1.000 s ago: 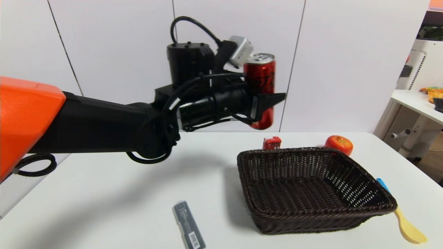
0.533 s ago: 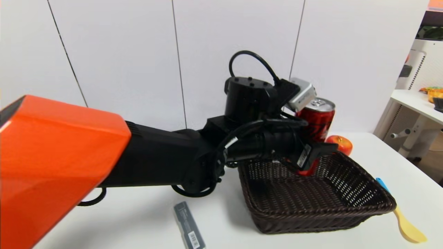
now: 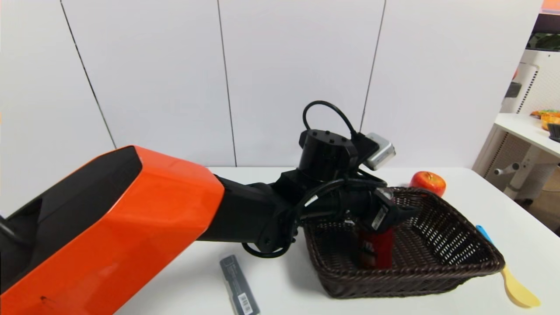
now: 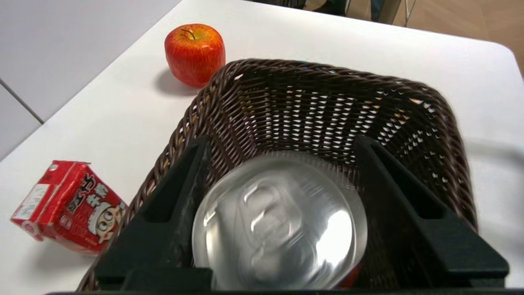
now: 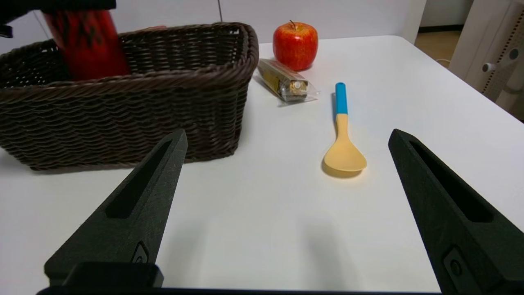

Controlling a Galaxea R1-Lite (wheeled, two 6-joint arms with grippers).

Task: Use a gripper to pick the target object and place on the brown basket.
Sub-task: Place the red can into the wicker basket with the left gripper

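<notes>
The red soda can [image 3: 377, 249] stands upright inside the brown basket [image 3: 420, 280], near its front left. My left gripper [image 3: 393, 213] is over the basket with its fingers on either side of the can's upper part. In the left wrist view the can's silver top [image 4: 278, 225] is blurred between the fingers of the left gripper [image 4: 282, 143], with a dark gap on one side. The can sits lower in the fingers than before, so the grip looks released. My right gripper [image 5: 286, 133] is open and empty, low over the table beside the basket [image 5: 123, 119].
A red apple [image 3: 428, 183] lies behind the basket and a small red box [image 4: 67, 205] at its far left. A yellow spoon with a blue handle [image 3: 514, 286] and a wrapped snack [image 5: 283, 80] lie to its right. A black bar [image 3: 238, 284] lies front left.
My left arm swung right and down, carrying the can from high above the table into the basket. The can now sits lower between the fingers.
</notes>
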